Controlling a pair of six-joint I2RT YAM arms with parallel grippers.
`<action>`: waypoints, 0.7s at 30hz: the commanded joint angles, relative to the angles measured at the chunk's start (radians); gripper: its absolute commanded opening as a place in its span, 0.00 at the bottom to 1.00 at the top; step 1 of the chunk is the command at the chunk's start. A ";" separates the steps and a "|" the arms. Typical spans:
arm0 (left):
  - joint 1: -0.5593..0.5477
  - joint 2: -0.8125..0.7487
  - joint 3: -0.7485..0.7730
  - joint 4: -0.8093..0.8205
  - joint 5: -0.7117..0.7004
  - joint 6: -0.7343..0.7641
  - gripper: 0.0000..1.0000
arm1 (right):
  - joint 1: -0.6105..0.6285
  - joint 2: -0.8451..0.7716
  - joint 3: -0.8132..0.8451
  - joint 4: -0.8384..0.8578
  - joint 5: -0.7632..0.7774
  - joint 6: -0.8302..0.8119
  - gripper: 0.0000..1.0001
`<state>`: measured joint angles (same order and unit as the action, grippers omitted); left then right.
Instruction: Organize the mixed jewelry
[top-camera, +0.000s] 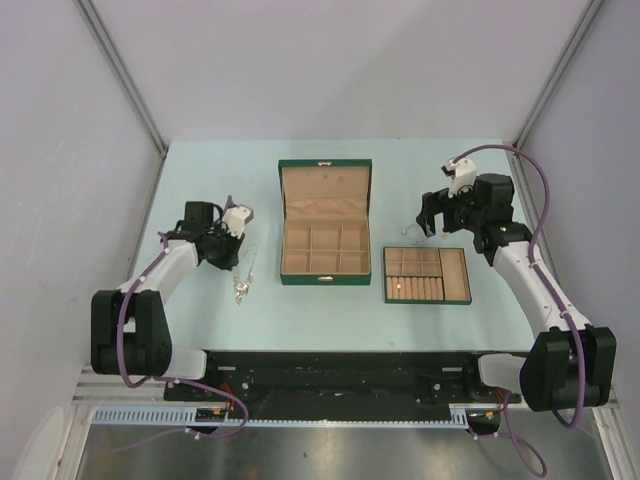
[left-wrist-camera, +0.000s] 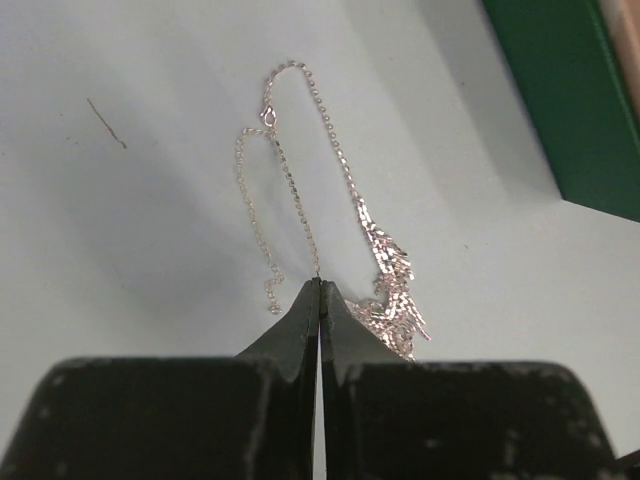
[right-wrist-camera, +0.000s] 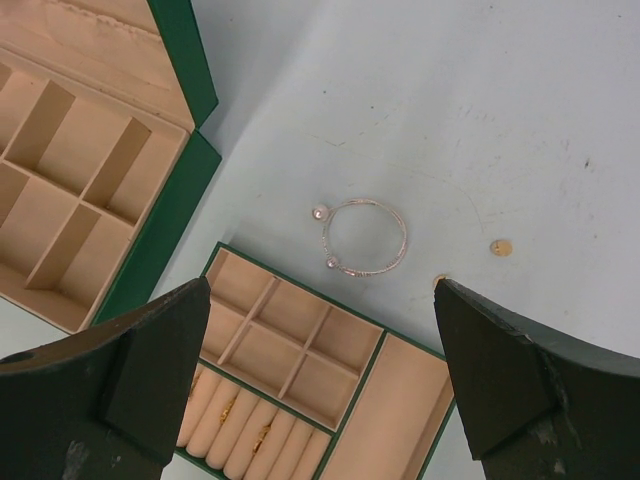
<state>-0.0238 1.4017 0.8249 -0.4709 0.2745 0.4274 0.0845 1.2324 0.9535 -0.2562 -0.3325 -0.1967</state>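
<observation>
A fine silvery chain necklace (left-wrist-camera: 292, 185) with a pale beaded cluster (left-wrist-camera: 392, 275) lies on the table left of the box. My left gripper (left-wrist-camera: 320, 285) is shut on one strand of its chain, with the fingertips a little above the table. From above, the necklace (top-camera: 243, 285) trails toward the near edge from the left gripper (top-camera: 233, 262). A thin silvery loop (right-wrist-camera: 365, 237) with two pale beads lies just beyond the tray's far edge. My right gripper (right-wrist-camera: 322, 285) hangs open above it and holds nothing. The overhead view shows the right gripper (top-camera: 450, 222) beside that loop (top-camera: 412, 236).
A green tan-lined box (top-camera: 325, 163) stands open mid-table, its wall (left-wrist-camera: 580, 100) to the right of the necklace. A flat green tray (top-camera: 427, 301) with ring rolls lies right of it, with gold rings (right-wrist-camera: 228, 410) in the rolls. A small gold stud (right-wrist-camera: 499, 247) lies near the loop.
</observation>
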 joint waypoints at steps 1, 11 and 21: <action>0.002 -0.062 0.045 -0.032 0.098 0.030 0.00 | 0.027 -0.001 0.036 0.020 -0.023 -0.009 1.00; 0.002 -0.203 0.046 -0.066 0.241 0.068 0.00 | 0.136 -0.016 0.036 0.015 -0.105 -0.006 1.00; 0.001 -0.276 0.045 -0.077 0.223 0.085 0.01 | 0.251 0.052 0.087 -0.031 -0.060 -0.043 1.00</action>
<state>-0.0238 1.1282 0.8455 -0.5426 0.4847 0.4747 0.3103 1.2564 0.9916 -0.2817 -0.4084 -0.2131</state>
